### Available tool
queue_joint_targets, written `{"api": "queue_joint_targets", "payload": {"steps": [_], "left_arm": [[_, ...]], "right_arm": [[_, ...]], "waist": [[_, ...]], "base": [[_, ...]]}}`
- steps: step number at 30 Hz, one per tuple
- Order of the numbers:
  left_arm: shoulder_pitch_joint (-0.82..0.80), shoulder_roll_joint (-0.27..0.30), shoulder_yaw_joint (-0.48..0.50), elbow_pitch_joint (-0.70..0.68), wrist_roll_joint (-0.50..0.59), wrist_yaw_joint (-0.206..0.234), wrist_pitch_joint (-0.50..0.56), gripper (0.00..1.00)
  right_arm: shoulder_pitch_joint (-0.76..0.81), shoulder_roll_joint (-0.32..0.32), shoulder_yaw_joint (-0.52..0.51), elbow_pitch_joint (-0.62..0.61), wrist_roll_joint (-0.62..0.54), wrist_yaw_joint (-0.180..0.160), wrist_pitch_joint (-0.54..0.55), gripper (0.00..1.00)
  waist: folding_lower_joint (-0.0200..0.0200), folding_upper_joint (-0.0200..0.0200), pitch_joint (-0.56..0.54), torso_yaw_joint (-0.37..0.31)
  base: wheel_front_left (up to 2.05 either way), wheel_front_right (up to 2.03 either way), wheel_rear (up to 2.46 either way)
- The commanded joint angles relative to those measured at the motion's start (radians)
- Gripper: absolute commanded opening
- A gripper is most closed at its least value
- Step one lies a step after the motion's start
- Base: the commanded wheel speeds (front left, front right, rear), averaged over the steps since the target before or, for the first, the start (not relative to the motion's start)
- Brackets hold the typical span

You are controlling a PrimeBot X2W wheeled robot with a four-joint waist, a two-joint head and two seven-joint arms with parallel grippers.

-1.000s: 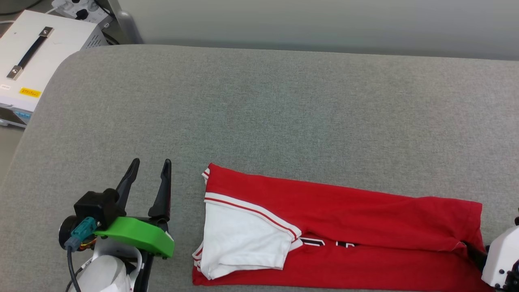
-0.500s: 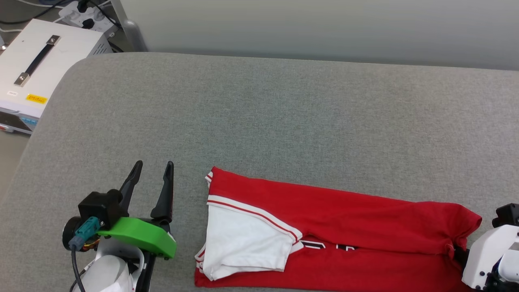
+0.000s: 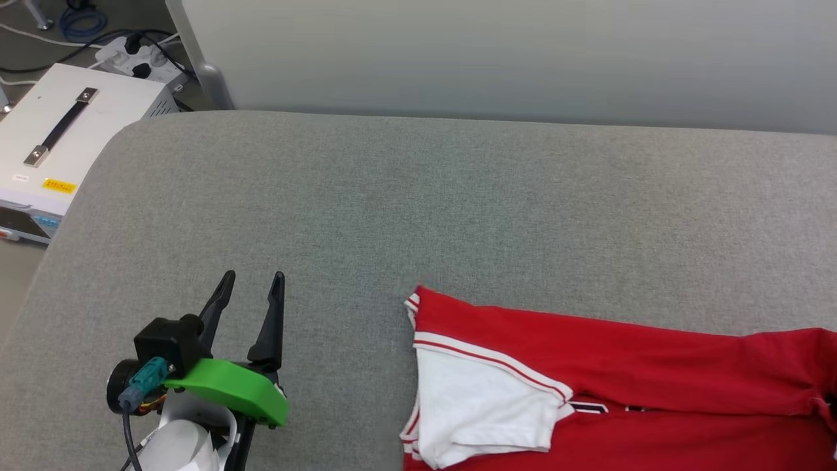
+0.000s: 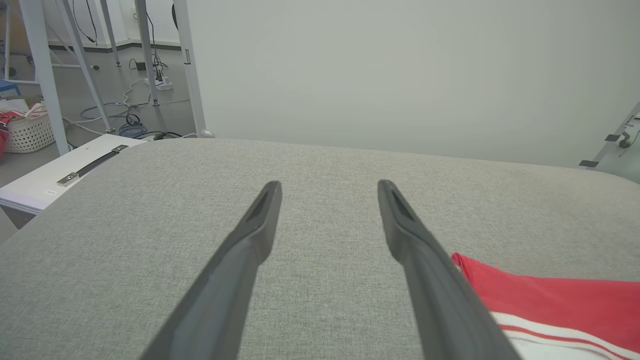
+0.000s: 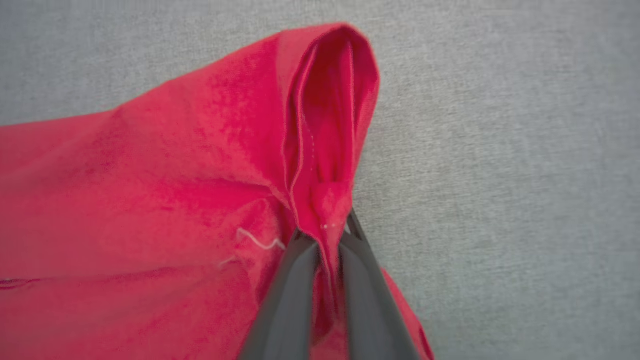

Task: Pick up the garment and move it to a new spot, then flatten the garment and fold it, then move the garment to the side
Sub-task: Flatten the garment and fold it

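The folded red garment (image 3: 621,366) lies along the near edge of the grey table (image 3: 418,196), white sleeve (image 3: 477,409) on top at its left end, black lettering partly showing. Its red corner (image 4: 540,295) sits just right of my left gripper (image 4: 327,187). That left gripper (image 3: 252,284) stands open over bare table, well left of the garment. My right gripper (image 5: 327,235) is shut on a bunched hem (image 5: 325,150) at the garment's right end, lifting a small pinch of cloth.
A white case (image 3: 59,144) with a black handle sits off the table's far left corner, with a power strip (image 3: 140,55) and cables behind it. A pale wall panel (image 3: 490,52) runs behind the table. A basket (image 4: 27,132) stands on the floor.
The garment has slid to the right across the table, pulled by its right end; its right edge and the right arm have left the head view. The head camera tilted up slightly. The left gripper stays open.
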Motion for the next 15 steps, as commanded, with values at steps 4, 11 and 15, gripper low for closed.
{"api": "queue_joint_targets", "payload": {"steps": [4,11,15], "left_arm": [[0.025,-0.002,-0.001,0.0,0.002,-0.003,-0.006,1.0],[0.043,-0.011,-0.009,0.004,0.0,-0.004,-0.006,1.0],[0.055,-0.013,-0.008,0.005,-0.002,-0.005,-0.006,1.0]], "right_arm": [[0.025,-0.024,-0.021,0.003,-0.011,-0.002,-0.008,0.0],[0.073,0.001,-0.005,-0.089,0.025,-0.002,0.007,0.0],[0.112,0.022,0.012,-0.178,0.036,-0.002,0.042,0.0]], "waist": [[0.0,0.0,-0.023,-0.011],[0.0,0.0,-0.055,-0.018],[0.0,0.0,-0.07,-0.021]], "base": [[0.0,0.0,0.0],[0.0,0.0,0.0],[0.0,0.0,0.0]]}}
